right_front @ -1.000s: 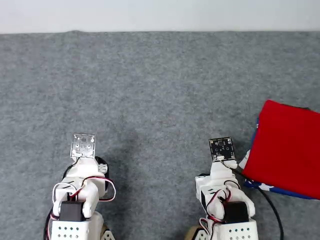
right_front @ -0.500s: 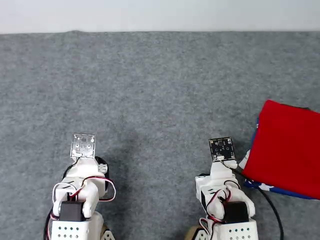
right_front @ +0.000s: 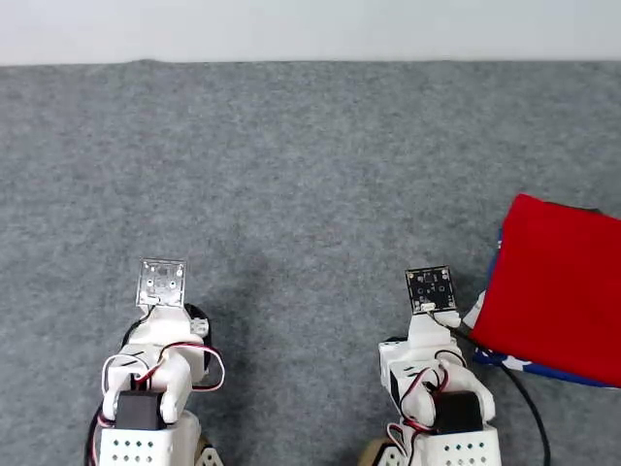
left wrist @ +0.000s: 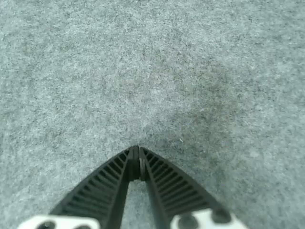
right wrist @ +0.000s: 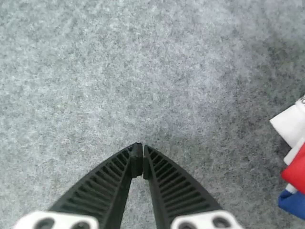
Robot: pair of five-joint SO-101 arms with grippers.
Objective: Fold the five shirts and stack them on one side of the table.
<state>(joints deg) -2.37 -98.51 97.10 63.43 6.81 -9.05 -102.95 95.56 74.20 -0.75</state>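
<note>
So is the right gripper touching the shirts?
Apart. The right wrist view shows grey table between the shut right gripper and the folded shirts.

Red shirt [right_front: 558, 291]; blue and white cloth [right wrist: 289, 125]; speckled grey table covering [right_front: 310, 175]; pale wall [right_front: 310, 29].

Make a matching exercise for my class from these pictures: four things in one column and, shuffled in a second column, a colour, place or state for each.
Column A
1. red shirt
2. blue shirt
3. left end effector
4. table

Column B
a. grey covering
b. shut, holding nothing
c. folded, uppermost, at the table's edge
d. edge peeking out beneath the red one

Pairs: 1-c, 2-d, 3-b, 4-a
</note>
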